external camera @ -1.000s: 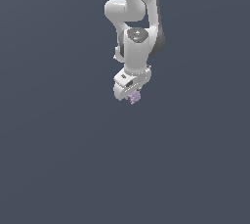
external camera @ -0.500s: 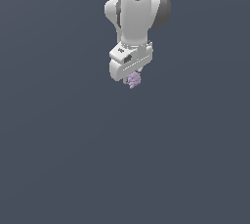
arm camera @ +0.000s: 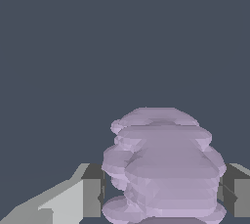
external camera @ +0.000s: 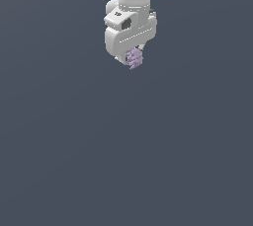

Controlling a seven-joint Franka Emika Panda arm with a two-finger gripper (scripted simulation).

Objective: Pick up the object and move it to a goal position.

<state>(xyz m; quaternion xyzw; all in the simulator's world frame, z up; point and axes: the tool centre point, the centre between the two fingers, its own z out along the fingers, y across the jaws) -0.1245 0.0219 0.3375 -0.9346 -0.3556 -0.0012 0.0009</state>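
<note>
White Panda gripper (external camera: pixel 132 58) high in the exterior view, pointing down, clamped on the lavender knobbly object (external camera: pixel 134 58) (stacked ridges, lumpy), object wedged between both fingers (arm camera: pixel 90 191) in the wrist view, protruding past the fingertips, plain dark grey-blue backdrop (external camera: pixel 126 161) all around

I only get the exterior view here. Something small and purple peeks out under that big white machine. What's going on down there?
Observer: The wrist view shows the small lavender knobbly lump sitting between two fingers of the tool.
Operator: Are they touching it?
Observer: Yes, one grey finger pad presses each side.
Operator: What's its surface like?
Observer: Stacked rounded ridges, like layered discs.
Operator: Anything beyond it?
Observer: Only plain dark grey background.
</note>
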